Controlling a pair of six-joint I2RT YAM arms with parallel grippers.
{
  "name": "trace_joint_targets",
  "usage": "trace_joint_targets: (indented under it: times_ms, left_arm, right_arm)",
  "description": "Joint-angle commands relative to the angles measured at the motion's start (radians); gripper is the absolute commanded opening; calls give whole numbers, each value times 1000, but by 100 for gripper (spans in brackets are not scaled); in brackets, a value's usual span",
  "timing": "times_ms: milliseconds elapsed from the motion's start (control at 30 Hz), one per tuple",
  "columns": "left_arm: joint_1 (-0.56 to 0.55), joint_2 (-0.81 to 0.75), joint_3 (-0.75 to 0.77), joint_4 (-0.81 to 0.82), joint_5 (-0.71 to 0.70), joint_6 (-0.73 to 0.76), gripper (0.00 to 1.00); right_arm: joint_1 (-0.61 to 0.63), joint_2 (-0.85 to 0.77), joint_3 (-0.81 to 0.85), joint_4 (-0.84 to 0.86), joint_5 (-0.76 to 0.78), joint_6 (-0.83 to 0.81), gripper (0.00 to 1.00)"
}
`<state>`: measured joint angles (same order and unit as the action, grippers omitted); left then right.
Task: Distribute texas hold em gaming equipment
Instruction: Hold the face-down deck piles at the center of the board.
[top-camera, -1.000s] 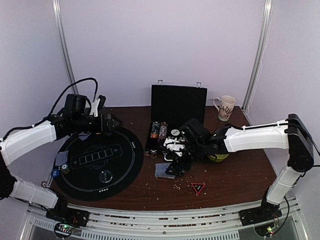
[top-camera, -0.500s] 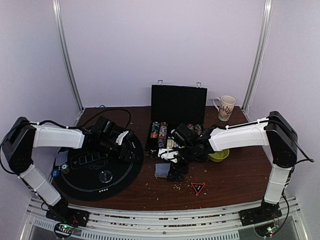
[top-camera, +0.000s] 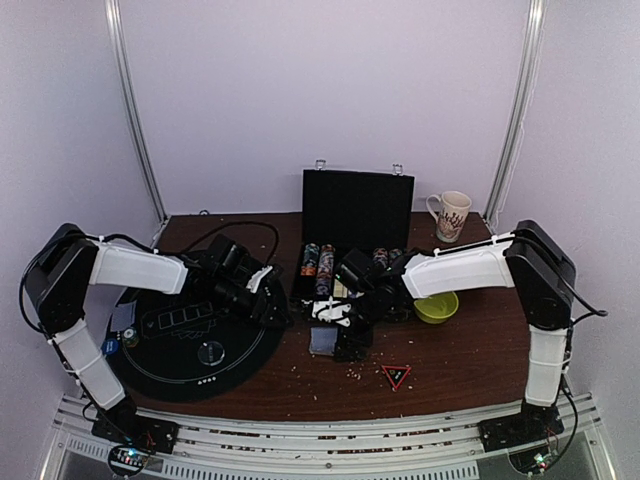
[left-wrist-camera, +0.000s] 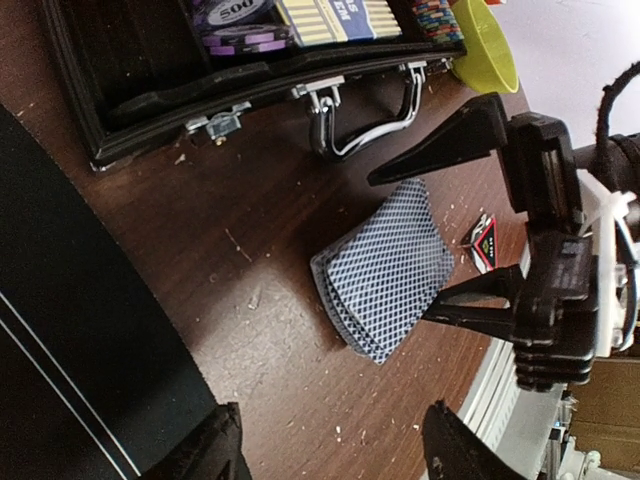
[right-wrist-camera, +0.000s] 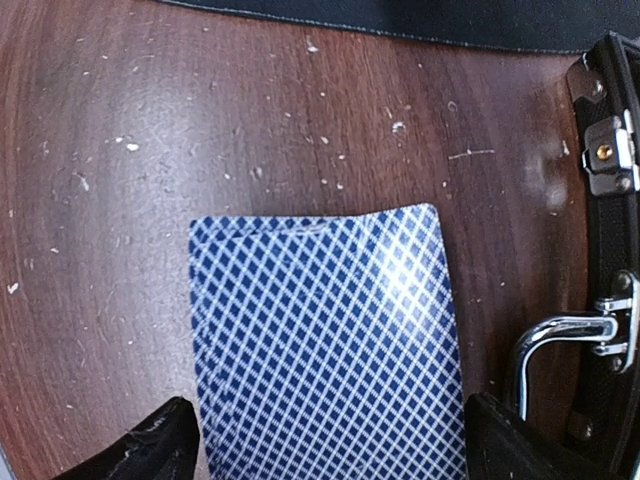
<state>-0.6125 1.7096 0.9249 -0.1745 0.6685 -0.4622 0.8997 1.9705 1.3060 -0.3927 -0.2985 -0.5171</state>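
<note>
The deck of playing cards (top-camera: 323, 341), blue-lattice backed, lies flat on the wood in front of the open black case (top-camera: 357, 205). My right gripper (top-camera: 347, 333) hangs right over it. In the right wrist view the deck (right-wrist-camera: 325, 340) lies between the spread fingers of the gripper (right-wrist-camera: 330, 452), which is open, each tip close beside a long edge. My left gripper (top-camera: 279, 306) is open at the mat's right rim, with only bare wood between its fingers (left-wrist-camera: 335, 452). The deck (left-wrist-camera: 385, 265) lies ahead of it. Poker chips (top-camera: 318, 260) stand in rows in the case.
A round black felt mat (top-camera: 190, 330) carries a clear disc (top-camera: 211, 351). A yellow-green bowl (top-camera: 437, 306) sits behind my right arm and a patterned mug (top-camera: 450, 215) at the back right. A red triangle marker (top-camera: 396, 376) lies near the front edge. The case handle (left-wrist-camera: 365, 125) juts toward the deck.
My left arm has swung from the mat's back edge across to its right rim, its jaws narrowing. My right gripper has shifted left and settled over the deck.
</note>
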Motion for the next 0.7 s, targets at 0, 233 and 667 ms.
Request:
trace_joint_targets:
  times_ms: [0,233,667]
  left_arm:
    - [-1,8,11,52,26,-8,62]
    - [-2,42,20,57,29,-15,59]
    - [-77,209,56,204,79,-117,44]
  right_arm:
    - [-4,31,20,-53,10,2,90]
    - [-3,43,13,-31,-6,12,86]
    - [-1,11,-89,104,-5,89,68]
